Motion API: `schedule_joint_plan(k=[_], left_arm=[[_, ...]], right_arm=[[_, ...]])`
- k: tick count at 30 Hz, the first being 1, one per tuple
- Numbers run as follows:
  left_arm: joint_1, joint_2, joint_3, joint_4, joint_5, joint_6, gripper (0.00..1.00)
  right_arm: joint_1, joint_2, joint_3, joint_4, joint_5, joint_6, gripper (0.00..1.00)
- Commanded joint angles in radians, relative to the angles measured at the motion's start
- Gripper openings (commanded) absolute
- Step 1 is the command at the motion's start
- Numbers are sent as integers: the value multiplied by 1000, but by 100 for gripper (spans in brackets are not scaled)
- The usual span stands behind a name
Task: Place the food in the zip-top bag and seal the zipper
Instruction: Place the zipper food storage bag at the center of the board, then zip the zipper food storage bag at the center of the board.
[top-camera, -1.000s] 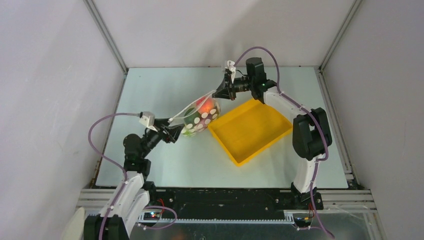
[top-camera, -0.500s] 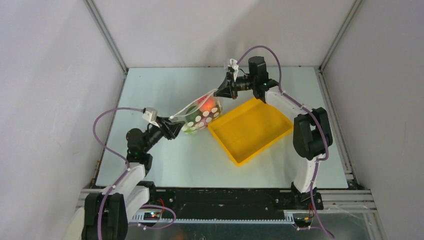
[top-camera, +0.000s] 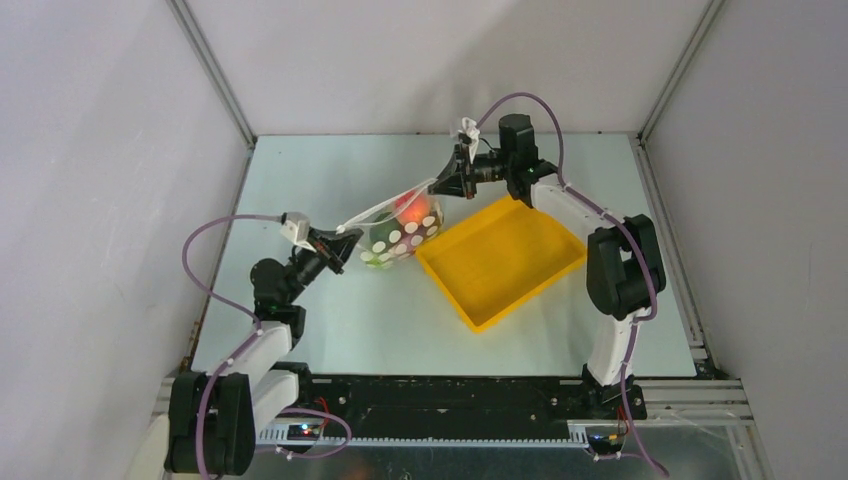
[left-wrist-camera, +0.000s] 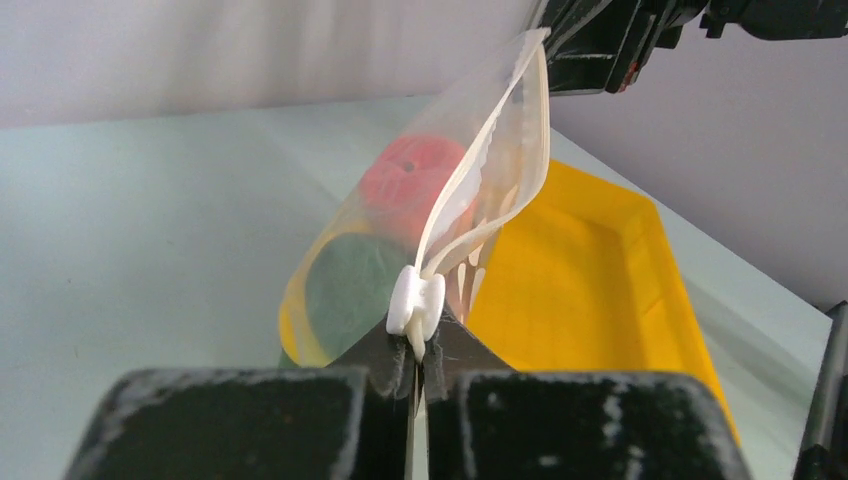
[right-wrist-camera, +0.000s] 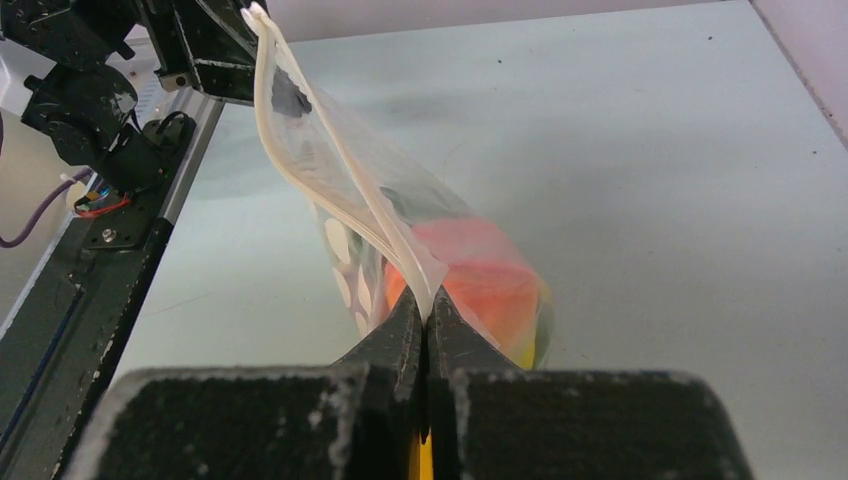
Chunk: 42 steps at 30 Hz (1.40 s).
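The zip-top bag (top-camera: 402, 230) hangs stretched between my two grippers over the table. Inside it I see the food: a red tomato (left-wrist-camera: 412, 178), a green round fruit (left-wrist-camera: 348, 290) and a peach-red piece (right-wrist-camera: 482, 282). My left gripper (top-camera: 340, 246) is shut on the near end of the zipper (left-wrist-camera: 490, 150), right behind a white slider (left-wrist-camera: 415, 303). The zipper's two strips gape apart along the middle. My right gripper (top-camera: 441, 185) is shut on the zipper's (right-wrist-camera: 330, 180) far end. In the wrist views the left gripper (left-wrist-camera: 418, 347) and right gripper (right-wrist-camera: 428, 312) each pinch the white strip.
A yellow tray (top-camera: 520, 285) lies on the table just right of the bag, its near corner under the bag's side; it also shows behind the bag as the tray (left-wrist-camera: 600, 270). Grey walls enclose the table on three sides.
The left gripper has closed on the zipper's end by the slider. It has drawn slightly left, pulling the strip straighter. The right gripper keeps its grip and place.
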Motion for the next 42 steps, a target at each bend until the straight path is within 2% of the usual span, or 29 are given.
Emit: schedule_joint_plan(k=[1,4,6,7,9,10,11,12,13,14,15,17,22,25,29,34,42], left_arm=[[5,-21,1,96,-9,-5,0],[5,-62,2,91,-1,-27,0],[3,-93,23,52,25,-35,0],[1,-104,49,25,53,-33,0],[-10,-136,96,-129,75,1,0],[-19,-156,114,-184,78,21,0],[-44,-167,150,-297,75,66,0],[-68,-192,168,-355,62,99,0],[-109,-205,200,-472,18,166,0],[-131,-229,225,-523,-11,199,0],[-174,-240,236,-614,-61,255,0],[-217,-278,257,-697,-86,302,0],[-239,-344,249,-753,-99,311,0],[-250,-383,248,-770,-98,311,0],[-264,-405,252,-791,-92,317,0],[-279,-443,248,-826,-64,353,0],[-286,-544,229,-868,-38,404,0]], right_arm=[[-13,-2,-26,101,-17,64,0],[-16,-1,-32,118,-4,96,2],[-16,-6,-37,112,15,107,16],[-16,-10,-39,107,20,108,17],[-16,-29,-38,76,28,102,26],[-16,-51,-38,46,35,87,39],[-12,-63,-40,31,41,78,44],[-9,-90,-40,-8,54,56,54],[-1,-121,-40,-33,63,41,59],[6,-136,-41,-85,87,10,65],[22,-167,-42,-143,99,-11,66],[54,-214,-44,-207,136,-90,67],[135,-319,-57,-320,260,-213,72],[171,-380,-57,-399,283,-300,76],[284,-419,-55,-454,314,-397,77],[431,-392,-30,-440,407,-447,73],[475,-285,123,-535,356,-488,65]])
